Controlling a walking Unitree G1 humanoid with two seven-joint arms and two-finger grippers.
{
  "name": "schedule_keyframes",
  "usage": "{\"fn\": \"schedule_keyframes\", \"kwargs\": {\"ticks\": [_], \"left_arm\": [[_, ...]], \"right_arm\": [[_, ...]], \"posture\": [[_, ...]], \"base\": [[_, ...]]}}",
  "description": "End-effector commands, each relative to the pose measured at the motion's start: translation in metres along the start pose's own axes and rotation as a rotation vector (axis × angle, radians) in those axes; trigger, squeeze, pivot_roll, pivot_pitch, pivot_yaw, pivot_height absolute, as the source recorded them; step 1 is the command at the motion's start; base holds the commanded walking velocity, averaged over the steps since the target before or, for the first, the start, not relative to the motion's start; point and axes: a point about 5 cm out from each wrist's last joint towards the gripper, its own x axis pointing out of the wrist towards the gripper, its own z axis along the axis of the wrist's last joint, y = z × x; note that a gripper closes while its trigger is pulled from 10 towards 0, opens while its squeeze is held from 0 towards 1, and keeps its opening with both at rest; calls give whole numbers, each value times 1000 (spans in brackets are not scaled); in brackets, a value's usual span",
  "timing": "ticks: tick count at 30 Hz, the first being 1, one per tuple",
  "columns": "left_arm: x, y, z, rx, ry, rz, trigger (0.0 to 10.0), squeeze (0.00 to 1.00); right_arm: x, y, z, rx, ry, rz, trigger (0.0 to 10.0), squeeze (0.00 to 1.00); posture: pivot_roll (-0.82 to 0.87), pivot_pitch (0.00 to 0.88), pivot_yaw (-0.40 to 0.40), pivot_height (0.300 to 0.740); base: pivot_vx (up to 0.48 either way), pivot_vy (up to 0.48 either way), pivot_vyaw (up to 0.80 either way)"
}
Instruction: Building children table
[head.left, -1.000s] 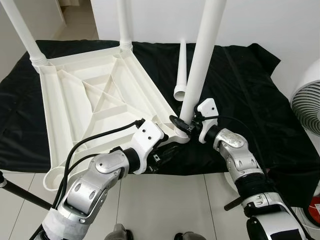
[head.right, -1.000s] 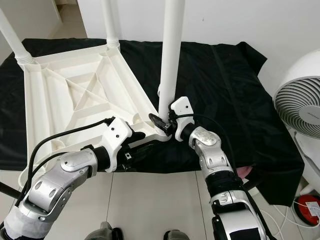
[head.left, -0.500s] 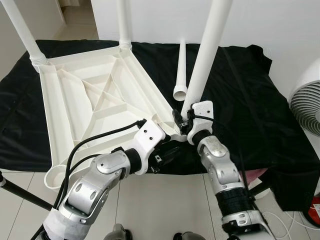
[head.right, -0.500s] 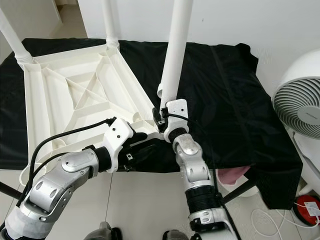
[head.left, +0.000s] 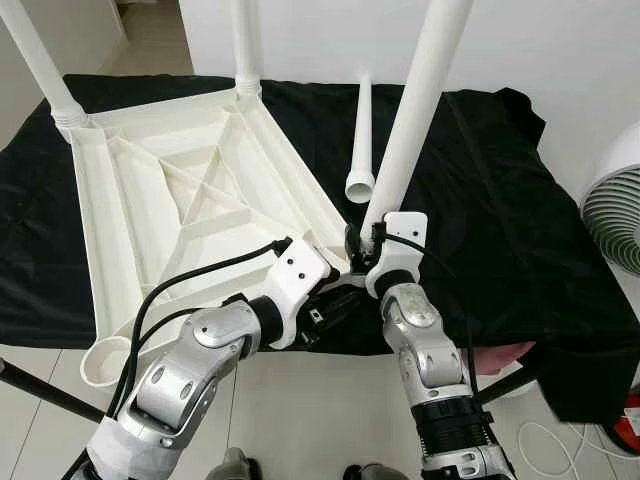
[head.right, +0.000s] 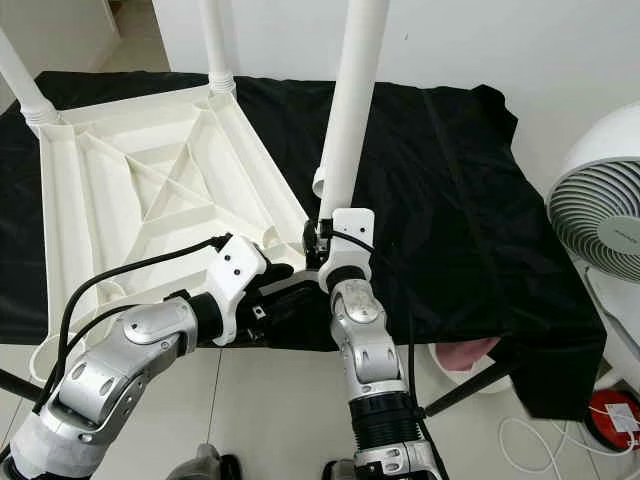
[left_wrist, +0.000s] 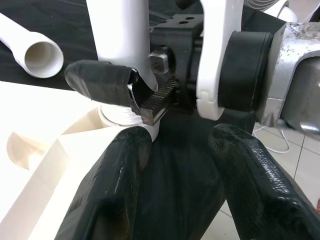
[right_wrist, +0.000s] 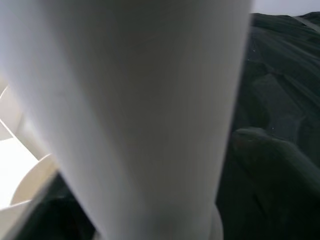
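The white table top lies upside down on a black cloth. Two legs stand in its far corners. At the near right corner a third white leg rises from its socket, leaning slightly right. My right gripper is shut on this leg just above the socket; one of its fingers wraps the leg in the left wrist view. My left gripper sits low at the same corner, open, one finger against the corner's white edge. A loose leg lies on the cloth behind.
A white fan stands at the right. The cloth's near edge hangs over pale floor tiles. Something pink shows under the cloth's right edge. A white wall runs along the back.
My right forearm has swung from the right side in to directly below the leg, the gripper turning around the leg's base while staying shut on it. The left arm has not moved.
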Motion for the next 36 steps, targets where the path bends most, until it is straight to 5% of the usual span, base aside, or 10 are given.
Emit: {"fn": "schedule_keyframes", "kwargs": {"ticks": [1,8,9,10,12,16,26,36], "left_arm": [[1,-3,0,-3,5,-18,10000,0],[1,-4,0,-7,5,-16,10000,0],[1,-4,0,-8,5,-14,10000,0],[1,-3,0,-9,5,-13,10000,0],[1,-3,0,-9,5,-13,10000,0],[1,-2,0,-6,6,-13,10000,0],[1,1,1,3,6,-9,10000,0],[-2,-8,2,7,2,-76,10000,0]], "right_arm": [[-2,-5,-14,-3,69,24,10000,1000],[-1,-11,-15,-22,66,84,10000,1000],[1,-14,-14,-35,67,136,10000,376],[2,-16,-13,-45,69,201,10000,0],[2,-16,-13,-45,69,201,10000,0],[10,-23,-7,-129,49,427,10000,0],[20,-24,0,-250,38,699,10000,0],[32,-26,11,-299,12,788,10000,0]], "posture": [[-4,85,-3,740],[-3,87,-6,740],[-2,89,-6,740],[-2,89,-6,740],[-2,89,-6,740],[-6,89,4,740],[-2,80,18,740],[10,74,21,740]], "base": [[0,0,0],[0,0,0],[0,0,0],[0,0,0],[0,0,0],[0,0,0],[0,0,0],[0,0,0]]}}
